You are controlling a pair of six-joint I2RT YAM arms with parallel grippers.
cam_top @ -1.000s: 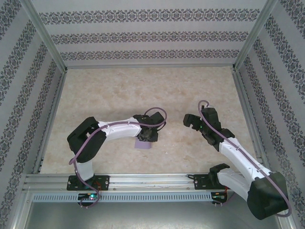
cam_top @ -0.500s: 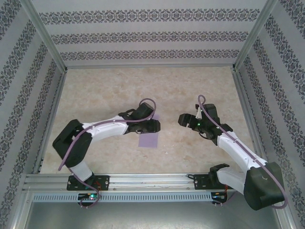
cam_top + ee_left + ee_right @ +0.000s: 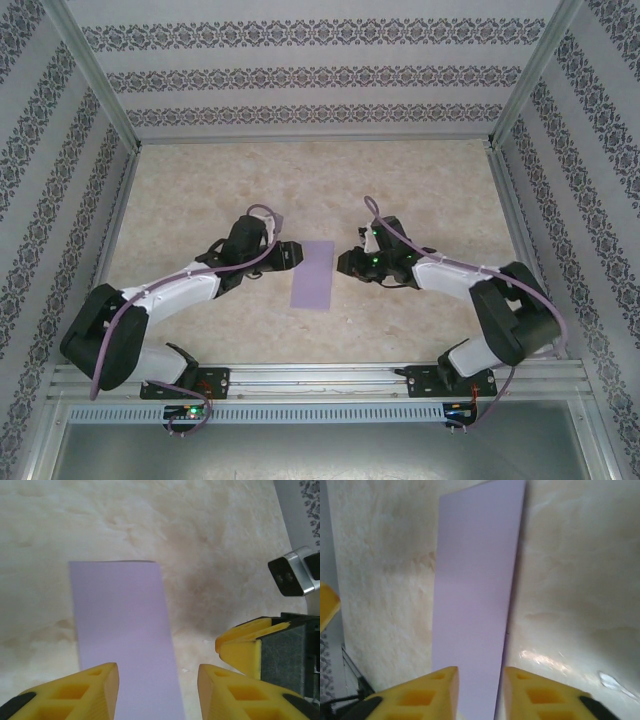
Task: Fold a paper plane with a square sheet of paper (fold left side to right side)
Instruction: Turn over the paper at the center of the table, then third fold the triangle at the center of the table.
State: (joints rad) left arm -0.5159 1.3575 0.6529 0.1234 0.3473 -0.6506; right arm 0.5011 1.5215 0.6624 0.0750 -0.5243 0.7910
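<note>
One thin lilac paper [image 3: 312,274], now a narrow strip, lies flat on the table [image 3: 200,190] between the arms. It looks light, limp and easily creased, and is best pinched at a long edge. The left gripper [image 3: 159,672] hangs open over it. The right gripper [image 3: 480,674] is nearly closed at its edge; I cannot tell whether it grips. Open table lies on every side.

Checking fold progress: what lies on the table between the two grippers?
The lilac paper, a narrow rectangle, lies flat between the left gripper and right gripper, seen in the top view.
</note>
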